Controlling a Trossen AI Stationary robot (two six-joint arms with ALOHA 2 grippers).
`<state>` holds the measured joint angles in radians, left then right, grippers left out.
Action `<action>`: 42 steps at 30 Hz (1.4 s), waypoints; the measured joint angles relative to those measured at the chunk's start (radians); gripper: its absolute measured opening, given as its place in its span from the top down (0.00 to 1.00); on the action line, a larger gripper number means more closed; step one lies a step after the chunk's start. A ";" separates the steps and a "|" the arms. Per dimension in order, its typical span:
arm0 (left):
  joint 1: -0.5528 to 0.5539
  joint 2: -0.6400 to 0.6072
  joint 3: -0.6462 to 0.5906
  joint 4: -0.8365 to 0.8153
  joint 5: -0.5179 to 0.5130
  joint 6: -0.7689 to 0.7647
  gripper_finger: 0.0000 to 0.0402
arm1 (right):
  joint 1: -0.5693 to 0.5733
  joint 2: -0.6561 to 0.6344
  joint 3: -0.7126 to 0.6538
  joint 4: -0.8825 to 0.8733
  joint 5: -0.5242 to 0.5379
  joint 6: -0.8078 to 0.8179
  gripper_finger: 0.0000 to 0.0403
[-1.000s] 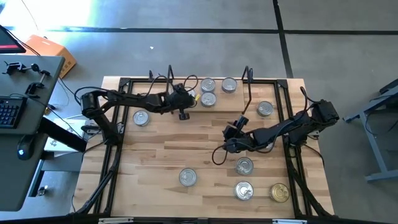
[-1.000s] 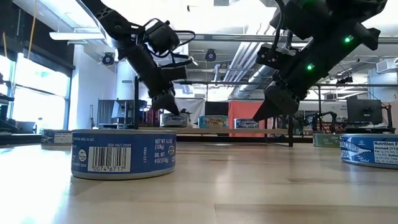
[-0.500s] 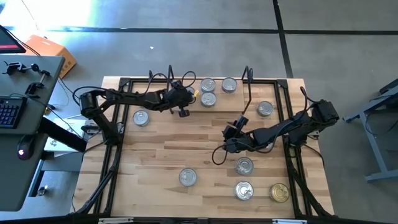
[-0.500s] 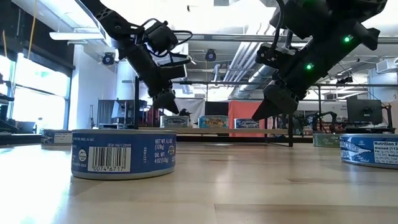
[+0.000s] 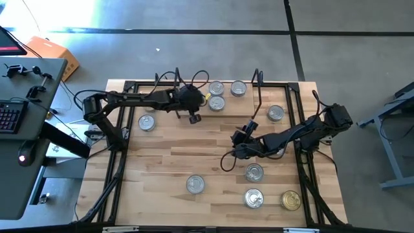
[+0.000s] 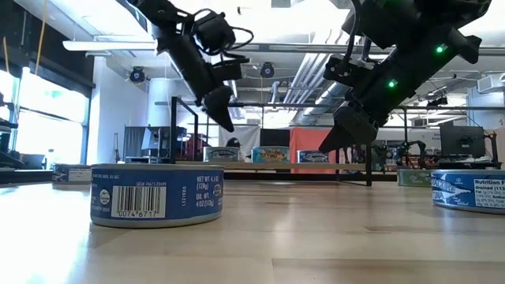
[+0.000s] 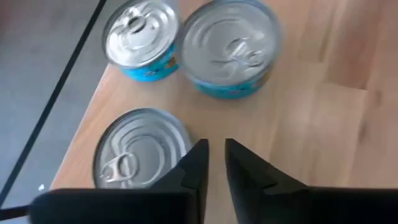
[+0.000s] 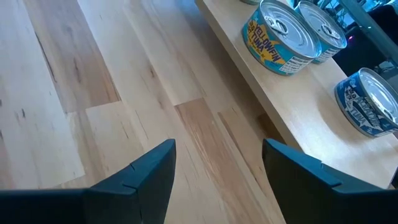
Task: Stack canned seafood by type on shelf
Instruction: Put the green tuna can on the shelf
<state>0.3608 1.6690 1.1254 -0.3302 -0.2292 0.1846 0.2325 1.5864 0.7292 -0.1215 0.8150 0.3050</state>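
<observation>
The shelf (image 5: 220,97) runs side to side along the far edge of the worktop (image 5: 174,155). Four tins (image 5: 217,103) stand upright on it, lids up. More tins (image 5: 253,173) sit flat on the worktop, well apart, one with a gold lid (image 5: 291,200). The left claw (image 7: 211,163) hangs above the shelf tins, fingers nearly together, holding nothing. The right claw (image 8: 217,165) hovers over the worktop's middle, wide and empty.

The right end effector (image 8: 217,165) hangs over the bare wooden table (image 8: 93,74), its two dark fingers (image 8: 149,171) spread wide. Beyond, four tins (image 8: 280,31) stand on the shelf (image 8: 286,106).
</observation>
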 joint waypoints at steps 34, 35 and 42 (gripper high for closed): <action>0.150 0.155 0.000 0.050 -0.043 0.001 1.00 | -0.016 0.000 0.000 0.026 -0.038 -0.018 0.42; 0.148 0.155 0.000 0.048 -0.043 0.000 1.00 | -0.016 0.000 0.000 0.026 -0.038 -0.018 0.42; 0.108 0.099 0.000 0.022 -0.046 -0.024 1.00 | -0.016 0.000 0.000 0.026 -0.037 -0.018 0.42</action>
<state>0.4683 1.7684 1.1255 -0.3081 -0.2751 0.1604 0.2161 1.5864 0.7292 -0.0959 0.7776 0.2867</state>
